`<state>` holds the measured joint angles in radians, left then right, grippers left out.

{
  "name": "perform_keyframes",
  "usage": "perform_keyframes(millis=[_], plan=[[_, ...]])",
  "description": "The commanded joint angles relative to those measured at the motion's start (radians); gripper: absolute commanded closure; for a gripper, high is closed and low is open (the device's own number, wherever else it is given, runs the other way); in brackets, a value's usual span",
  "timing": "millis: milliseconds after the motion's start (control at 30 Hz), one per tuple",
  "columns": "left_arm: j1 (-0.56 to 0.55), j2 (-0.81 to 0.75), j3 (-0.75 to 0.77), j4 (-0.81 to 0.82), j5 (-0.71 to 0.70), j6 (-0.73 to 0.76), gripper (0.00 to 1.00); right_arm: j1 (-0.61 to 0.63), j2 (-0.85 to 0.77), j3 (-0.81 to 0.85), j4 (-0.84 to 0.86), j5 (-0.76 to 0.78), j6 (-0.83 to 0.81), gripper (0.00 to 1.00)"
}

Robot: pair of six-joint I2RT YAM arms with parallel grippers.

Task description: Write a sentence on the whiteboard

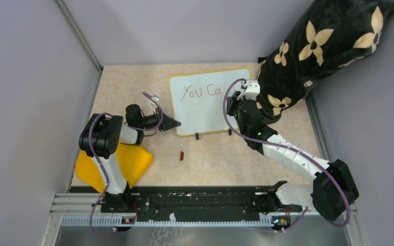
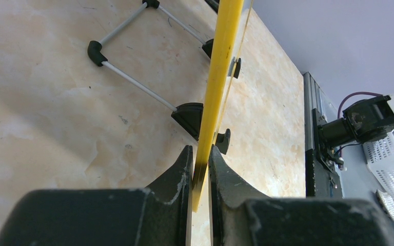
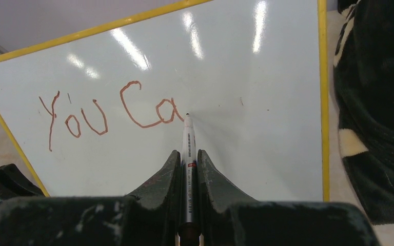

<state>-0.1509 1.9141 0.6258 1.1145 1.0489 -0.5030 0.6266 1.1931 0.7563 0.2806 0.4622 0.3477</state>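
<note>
My left gripper (image 2: 200,156) is clamped on the yellow frame at the lower left edge of the whiteboard (image 1: 205,105). The board stands on its black feet toward the back of the table (image 1: 220,159), near a black flower-patterned cushion (image 1: 318,46) on its right. My right gripper (image 3: 188,159) is closed on a marker (image 3: 188,138), whose tip touches the board face just after the final letter. The sentence (image 3: 107,113) reads "You Ca" in reddish-brown strokes across the upper half of the board, and a yellow cloth (image 1: 128,161) lies beneath my left arm.
</note>
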Motion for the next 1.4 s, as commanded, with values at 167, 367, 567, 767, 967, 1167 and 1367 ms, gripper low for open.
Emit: perform_keyframes(millis=[167, 367, 567, 767, 967, 1167, 1367], plan=[[-0.006, -0.011, -0.003, -0.036, -0.016, 0.020, 1.00, -0.028, 0.009, 0.097, 0.038, 0.001, -0.010, 1.00], [-0.006, -0.012, -0.002, -0.036, -0.015, 0.022, 1.00, -0.033, 0.025, 0.111, 0.045, -0.006, -0.009, 1.00], [-0.006, -0.013, -0.002, -0.038, -0.016, 0.024, 1.00, -0.038, 0.037, 0.105, 0.048, -0.014, -0.001, 1.00], [-0.006, -0.015, -0.001, -0.038, -0.016, 0.023, 1.00, -0.045, 0.046, 0.093, 0.045, -0.020, 0.010, 1.00], [-0.006, -0.015, -0.002, -0.038, -0.016, 0.021, 1.00, -0.047, 0.046, 0.075, 0.037, -0.026, 0.023, 1.00], [-0.006, -0.018, -0.002, -0.038, -0.019, 0.021, 1.00, -0.047, 0.029, 0.042, 0.035, -0.033, 0.039, 1.00], [-0.006, -0.018, -0.002, -0.038, -0.019, 0.021, 1.00, -0.047, 0.006, -0.008, 0.033, -0.031, 0.057, 1.00]])
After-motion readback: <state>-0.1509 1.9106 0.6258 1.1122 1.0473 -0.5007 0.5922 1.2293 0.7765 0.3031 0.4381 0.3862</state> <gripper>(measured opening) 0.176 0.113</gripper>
